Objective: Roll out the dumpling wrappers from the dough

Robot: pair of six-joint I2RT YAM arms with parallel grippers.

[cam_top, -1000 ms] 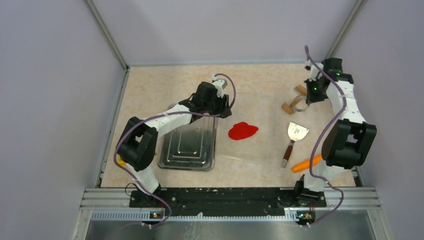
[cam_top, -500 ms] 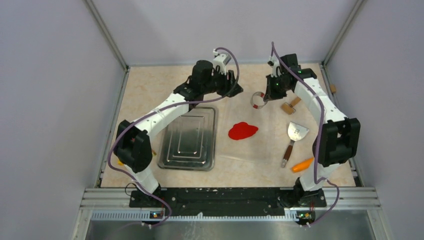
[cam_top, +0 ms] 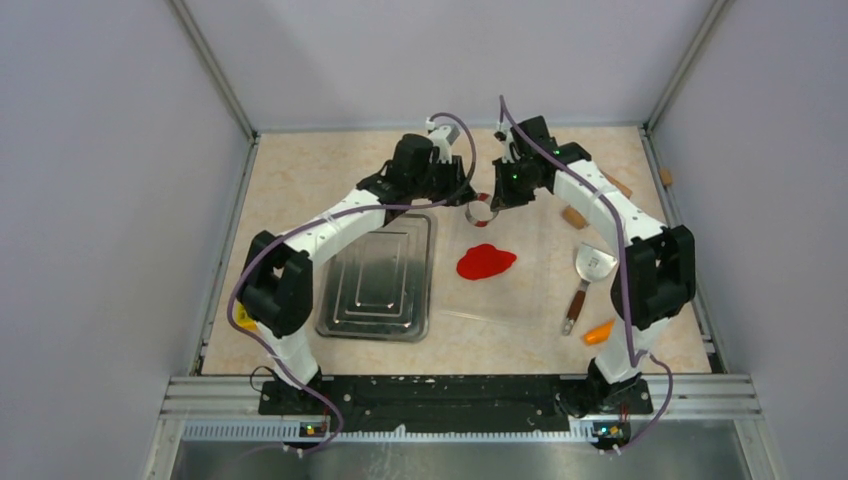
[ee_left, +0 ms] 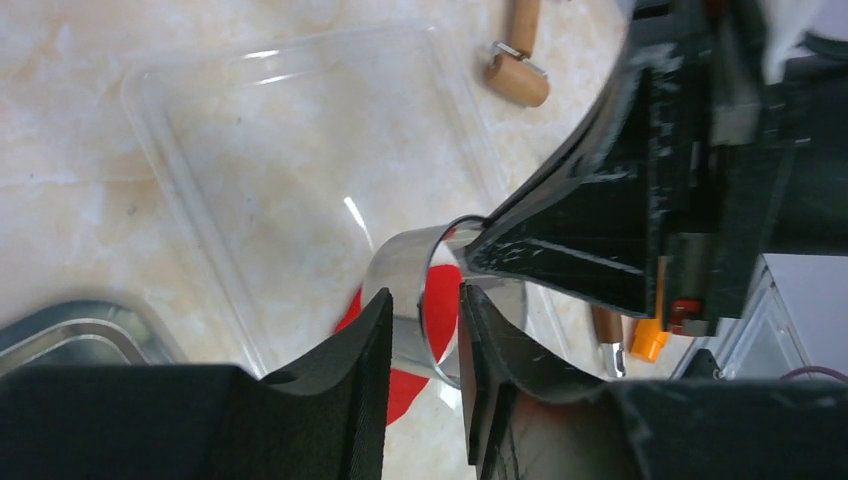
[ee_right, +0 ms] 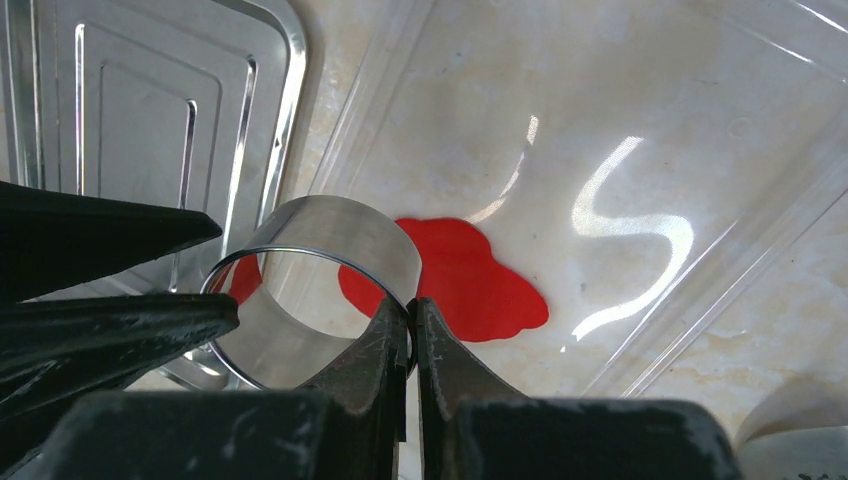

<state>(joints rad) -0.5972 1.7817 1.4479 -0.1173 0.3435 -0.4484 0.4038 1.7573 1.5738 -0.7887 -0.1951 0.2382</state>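
The dough (cam_top: 486, 262) is a flat, irregular red sheet lying on a clear plastic mat (cam_top: 530, 290). Just beyond it, a metal ring cutter (cam_top: 481, 212) hangs in the air. My right gripper (cam_top: 496, 198) is shut on the ring's wall, which the right wrist view shows pinched between the jaws (ee_right: 412, 305), with the dough (ee_right: 470, 280) below. My left gripper (ee_left: 425, 305) straddles the opposite wall of the ring (ee_left: 405, 270). Its jaws stand apart, with a gap beside the wall. Red dough (ee_left: 441, 300) shows through the ring. The dumpling wrappers are out of view.
A steel tray (cam_top: 380, 290) lies left of the mat. A scraper with a wooden handle (cam_top: 590, 265) and an orange-handled tool (cam_top: 600, 332) lie to the right. A wooden roller (cam_top: 573, 217) rests at the back right. Grey walls enclose the table.
My right arm has carried the ring from the far right to the middle, above the dough. My left gripper has met it there and its jaws have narrowed around the ring's wall.
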